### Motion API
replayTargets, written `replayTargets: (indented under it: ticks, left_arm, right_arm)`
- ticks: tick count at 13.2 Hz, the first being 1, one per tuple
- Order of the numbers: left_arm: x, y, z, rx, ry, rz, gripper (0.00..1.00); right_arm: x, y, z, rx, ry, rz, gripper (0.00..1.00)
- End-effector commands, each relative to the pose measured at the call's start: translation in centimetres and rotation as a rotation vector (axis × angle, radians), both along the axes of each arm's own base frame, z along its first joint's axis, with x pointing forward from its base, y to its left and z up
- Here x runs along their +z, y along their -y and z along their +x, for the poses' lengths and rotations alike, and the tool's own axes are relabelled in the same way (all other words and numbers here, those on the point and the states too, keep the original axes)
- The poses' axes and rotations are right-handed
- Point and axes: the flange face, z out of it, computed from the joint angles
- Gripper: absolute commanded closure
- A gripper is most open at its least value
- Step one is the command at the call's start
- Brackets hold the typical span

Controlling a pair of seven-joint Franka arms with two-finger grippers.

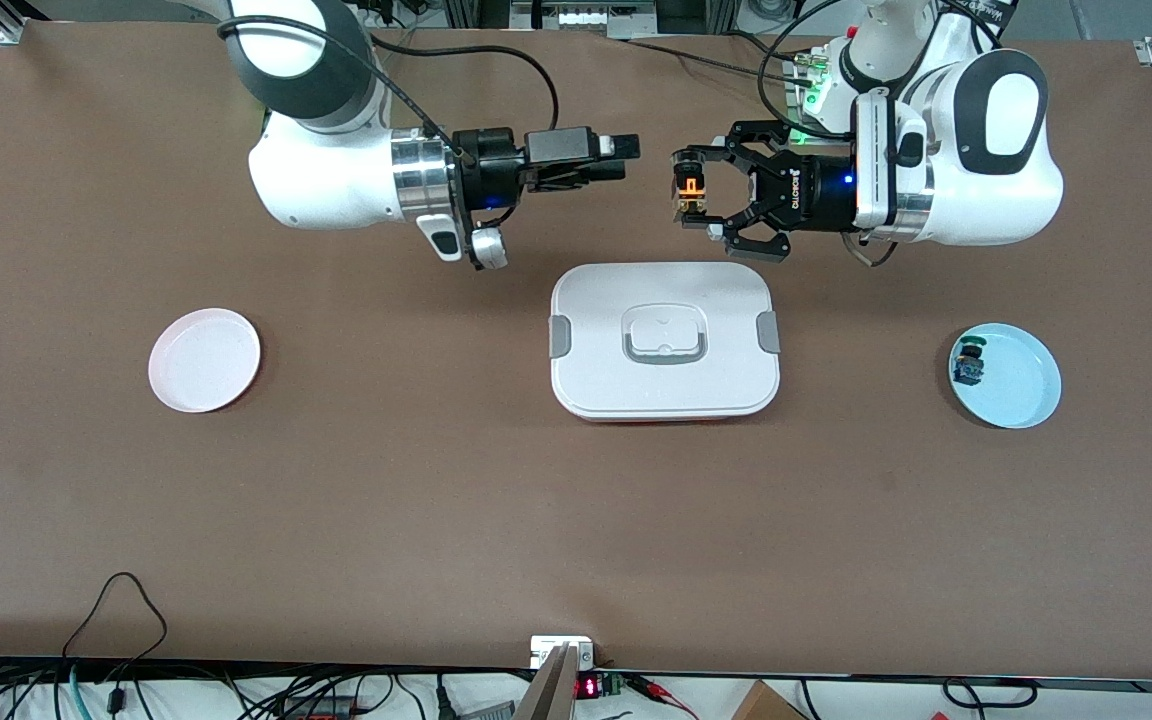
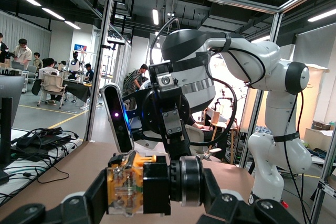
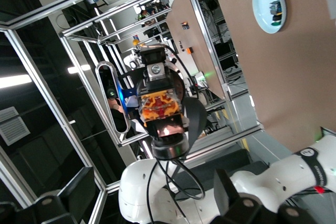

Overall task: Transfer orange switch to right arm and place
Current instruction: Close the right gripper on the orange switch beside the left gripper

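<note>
My left gripper point(image 1: 693, 195) is shut on the orange switch point(image 1: 691, 190), a small black body with orange-amber parts. It holds the switch in the air over the bare table beside the white box. In the left wrist view the switch point(image 2: 139, 190) lies sideways between the fingers of the left gripper point(image 2: 152, 199). My right gripper point(image 1: 628, 150) points at the switch from a short gap away and does not touch it. In the right wrist view the right gripper point(image 3: 156, 203) is open and empty, and the switch point(image 3: 160, 109) shows ahead of it.
A white lidded box point(image 1: 664, 300) sits mid-table under the two hands. A pink plate point(image 1: 204, 360) lies toward the right arm's end. A blue plate point(image 1: 1021, 385), also seen in the right wrist view point(image 3: 265, 3), lies toward the left arm's end and holds a green-capped blue switch point(image 1: 969, 362).
</note>
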Motion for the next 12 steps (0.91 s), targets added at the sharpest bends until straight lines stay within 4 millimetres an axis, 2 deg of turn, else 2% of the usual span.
replayTargets:
  ticks: [1, 5, 10, 12]
  left_arm:
    - [-0.1, 0.1, -0.1, 0.023, 0.025, -0.022, 0.99]
    - [-0.1, 0.0, 0.0, 0.024, 0.027, -0.02, 0.99]
    - [-0.1, 0.0, 0.0, 0.024, 0.027, -0.02, 0.99]
    - [-0.1, 0.0, 0.0, 0.024, 0.027, -0.02, 0.99]
  right_arm:
    - [-0.5, -0.6, -0.5, -0.031, 0.039, 0.05, 0.0]
    - [-2.0, -0.5, 0.3, -0.1, 0.126, 0.0, 0.0]
    - [-1.6, -1.7, 1.5, -0.159, 0.155, 0.024, 0.0]
    - [-1.5, -2.3, 1.2, -0.15, 0.158, 0.03, 0.0]
